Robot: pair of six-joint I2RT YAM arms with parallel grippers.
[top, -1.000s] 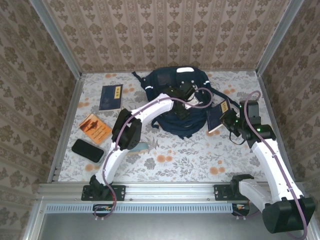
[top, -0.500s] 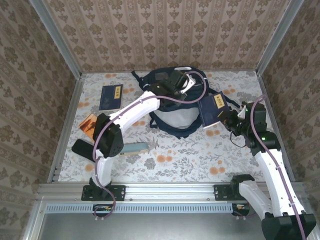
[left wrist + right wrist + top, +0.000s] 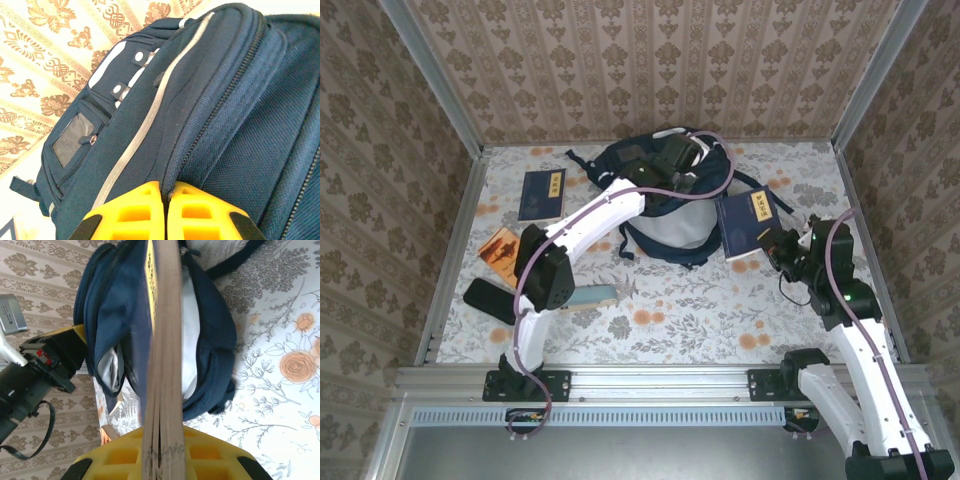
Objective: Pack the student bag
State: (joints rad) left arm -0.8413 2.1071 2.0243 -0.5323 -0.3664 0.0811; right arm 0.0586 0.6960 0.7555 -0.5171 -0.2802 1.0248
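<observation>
A large navy-blue fabric backpack [image 3: 632, 162] is seen at the far middle of the floral table [image 3: 700, 310], pale lining exposed. Its top edge is pinched in the clenched left hand [image 3: 165, 189]. A flat navy book [image 3: 745, 222] is grasped by the right hand [image 3: 782, 246], just beside it.

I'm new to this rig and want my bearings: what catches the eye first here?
The student bag sits far centre, its pale-lined mouth gaping, the left gripper shut on its top edge. To its right, the right gripper holds a navy book.
</observation>
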